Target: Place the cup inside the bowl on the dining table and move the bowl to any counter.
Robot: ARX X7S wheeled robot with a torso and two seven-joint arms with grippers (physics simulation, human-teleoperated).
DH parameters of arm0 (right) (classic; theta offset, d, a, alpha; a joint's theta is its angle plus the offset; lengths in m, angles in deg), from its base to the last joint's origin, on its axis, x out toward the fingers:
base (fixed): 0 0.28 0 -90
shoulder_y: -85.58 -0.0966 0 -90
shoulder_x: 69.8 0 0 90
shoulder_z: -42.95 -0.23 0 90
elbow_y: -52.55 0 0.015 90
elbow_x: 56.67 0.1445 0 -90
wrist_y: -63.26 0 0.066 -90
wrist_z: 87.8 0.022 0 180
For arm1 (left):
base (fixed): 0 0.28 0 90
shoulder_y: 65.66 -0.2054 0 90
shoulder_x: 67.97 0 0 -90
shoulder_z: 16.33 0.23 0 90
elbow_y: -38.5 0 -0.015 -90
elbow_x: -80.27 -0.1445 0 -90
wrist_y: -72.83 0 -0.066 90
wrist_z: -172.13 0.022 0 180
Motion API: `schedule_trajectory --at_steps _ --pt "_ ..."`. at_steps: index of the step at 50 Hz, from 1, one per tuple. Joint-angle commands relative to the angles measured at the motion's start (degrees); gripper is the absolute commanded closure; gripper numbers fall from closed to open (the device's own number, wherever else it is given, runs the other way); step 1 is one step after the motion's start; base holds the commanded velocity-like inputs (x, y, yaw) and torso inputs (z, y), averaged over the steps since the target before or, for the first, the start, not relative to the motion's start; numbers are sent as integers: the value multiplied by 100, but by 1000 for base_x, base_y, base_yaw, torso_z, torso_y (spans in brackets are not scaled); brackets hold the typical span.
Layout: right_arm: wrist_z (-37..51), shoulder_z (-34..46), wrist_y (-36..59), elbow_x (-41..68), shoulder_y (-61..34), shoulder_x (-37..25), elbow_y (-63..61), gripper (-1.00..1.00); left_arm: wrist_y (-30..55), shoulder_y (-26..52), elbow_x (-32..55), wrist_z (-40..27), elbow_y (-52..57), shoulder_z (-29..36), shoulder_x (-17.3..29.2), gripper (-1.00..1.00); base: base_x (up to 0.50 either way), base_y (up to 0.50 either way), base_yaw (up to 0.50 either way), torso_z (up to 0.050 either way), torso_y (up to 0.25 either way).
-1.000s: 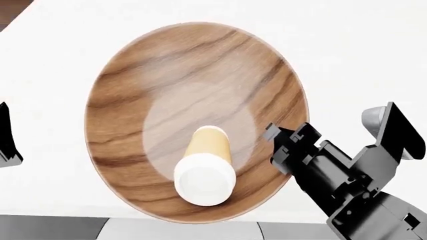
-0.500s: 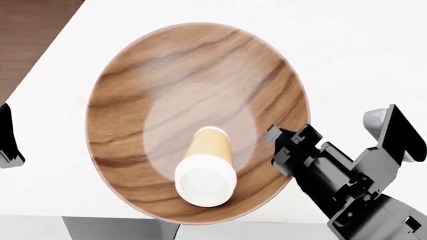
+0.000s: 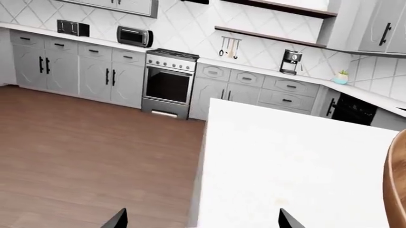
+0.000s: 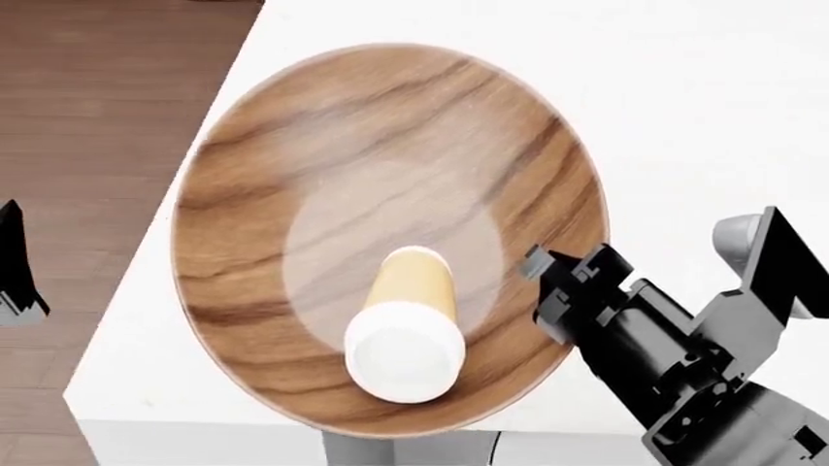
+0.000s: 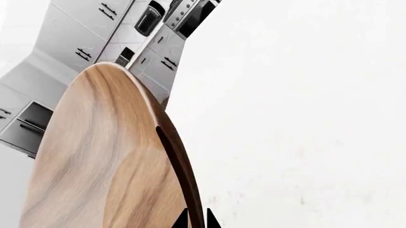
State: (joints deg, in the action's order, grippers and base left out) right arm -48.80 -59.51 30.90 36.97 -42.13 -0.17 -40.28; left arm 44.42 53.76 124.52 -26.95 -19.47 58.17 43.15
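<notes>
Comparing views, I note the desk (image 4: 674, 78) edge swinging beneath the bowl (image 4: 324, 155), cup (image 4: 404, 320) inside, right fingers (image 5: 197, 219) clamped on its rim, left fingers (image 3: 120, 219) apart: carry underway.

- A home kitchen (rendered in simulation).
- Stainless oven range (image 3: 167, 81) at upper centre of the left wrist view, grey cabinets (image 3: 76, 71) alongside.
- Microwave (image 3: 134, 35) and toaster (image 3: 73, 27) on the counter (image 3: 38, 29), coffee machine (image 3: 291, 61) at upper right.
- Wood-plank floor (image 3: 82, 152), diamond-tiled wall (image 3: 184, 28).
</notes>
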Motion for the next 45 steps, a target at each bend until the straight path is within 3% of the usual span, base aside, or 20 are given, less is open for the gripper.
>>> schedule_trajectory --at_steps 1,45 --pt "-119 -16 -74 48 -12 -1 -8 100 -63 -24 -11 -44 2 13 -25 -100 0 500 0 0 10" --pt "-275 57 -234 54 71 -1 -22 100 -168 -78 133 -24 -94 -41 114 -100 0 500 0 0 0"
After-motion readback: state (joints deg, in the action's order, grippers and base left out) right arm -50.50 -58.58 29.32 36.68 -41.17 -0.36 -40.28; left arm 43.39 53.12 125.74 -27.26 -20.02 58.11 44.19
